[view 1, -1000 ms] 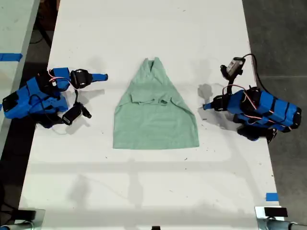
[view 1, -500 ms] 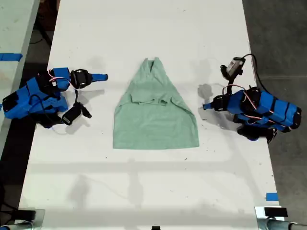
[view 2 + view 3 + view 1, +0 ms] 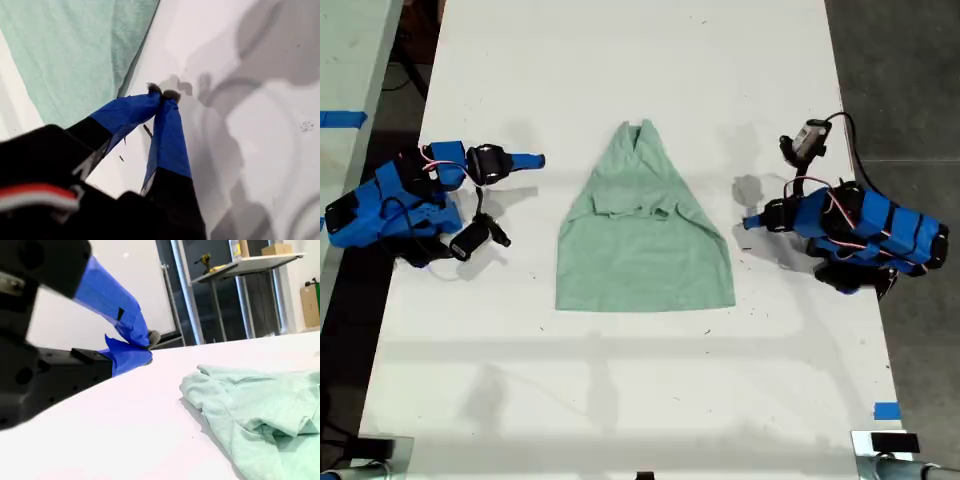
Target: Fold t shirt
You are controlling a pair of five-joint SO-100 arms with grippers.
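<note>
- T shirt [image 3: 645, 245]: soft, light, limp; sleeves already folded in. We judge the hem corners the best hold.
- Both my first gripper [image 3: 162, 94] and my second gripper [image 3: 147, 342] have their jaws together, empty.

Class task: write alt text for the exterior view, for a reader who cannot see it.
A pale mint-green t shirt, sleeves folded inward, lies mid-table on a white table. A blue arm rests at the exterior view's left and another blue arm at its right, neither touching the shirt.

- Your two arms are blue blocks with black motor housings and thin red-and-white cables looped over them.
- My first gripper [image 3: 164, 95] has blue tapered fingers [image 3: 167, 142] on a black base with a red-and-white stripe.
- My second gripper [image 3: 145, 342] has matching blue fingers.
</note>
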